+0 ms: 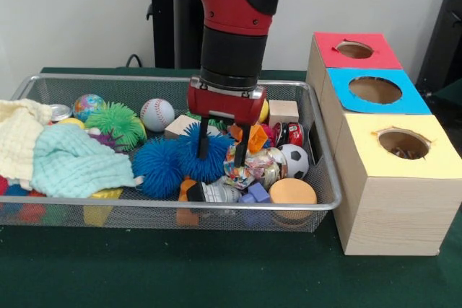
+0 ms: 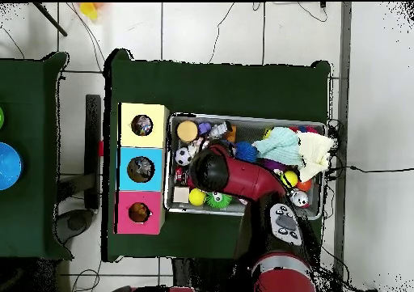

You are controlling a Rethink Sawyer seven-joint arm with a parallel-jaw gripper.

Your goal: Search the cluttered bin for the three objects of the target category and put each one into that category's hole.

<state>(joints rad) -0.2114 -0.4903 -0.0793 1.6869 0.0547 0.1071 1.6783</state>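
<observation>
Gripper (image 1: 222, 146) open above bin (image 1: 317, 149); no legible writing.

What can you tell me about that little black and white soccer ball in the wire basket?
The small soccer ball is round and glossy, white with black patches, and looks like plastic or rubber. It sits among the clutter at the end of the wire mesh basket nearest the wooden boxes, just behind a flat orange disc and beside a crinkled shiny wrapper. The robot's black gripper hangs close beside it, fingers apart, not touching it. From overhead it shows near the basket's edge.
</observation>
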